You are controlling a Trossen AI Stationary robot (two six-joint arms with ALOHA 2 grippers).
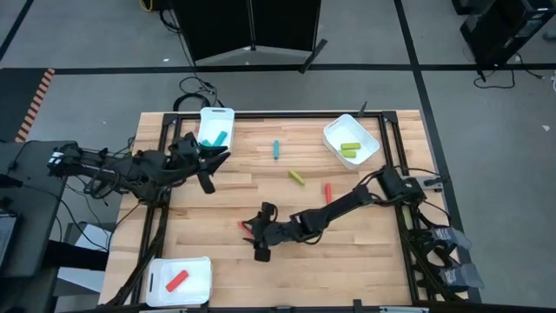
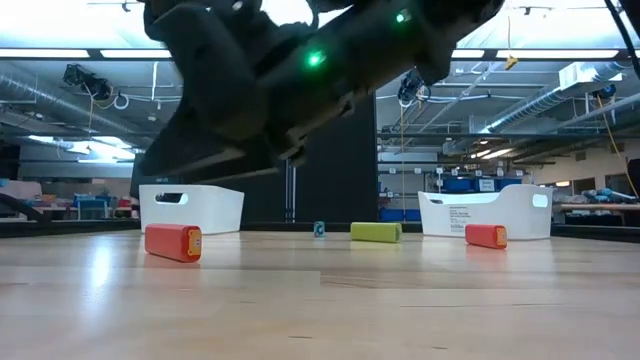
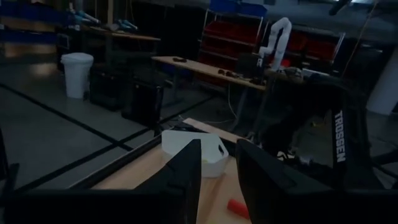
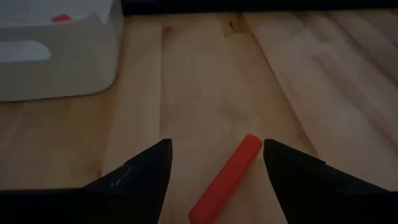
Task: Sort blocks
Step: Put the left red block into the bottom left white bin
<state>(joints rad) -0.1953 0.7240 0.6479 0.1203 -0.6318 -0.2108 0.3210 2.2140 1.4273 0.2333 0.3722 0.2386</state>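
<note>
My right gripper [image 1: 256, 236] [image 4: 216, 149] is open and low over the table's near middle. Its fingers stand on either side of a red block [image 4: 227, 179] [image 1: 245, 225] that lies flat on the wood, without touching it. My left gripper [image 1: 208, 169] [image 3: 217, 177] is open and empty, next to the far-left white tray [image 1: 215, 127] that holds teal blocks. Loose on the table lie a teal block [image 1: 276, 149], a yellow-green block [image 1: 297, 176] and another red block [image 1: 328, 192]. In the low view the near red block [image 2: 173, 242] shows under the dark arm.
The far-right tray [image 1: 351, 139] holds yellow-green blocks. A near-left tray [image 1: 178, 280] [image 4: 56, 46] holds a red block. Cables lie past the table's far-left corner. Bare wood stretches between the right gripper and the near-left tray.
</note>
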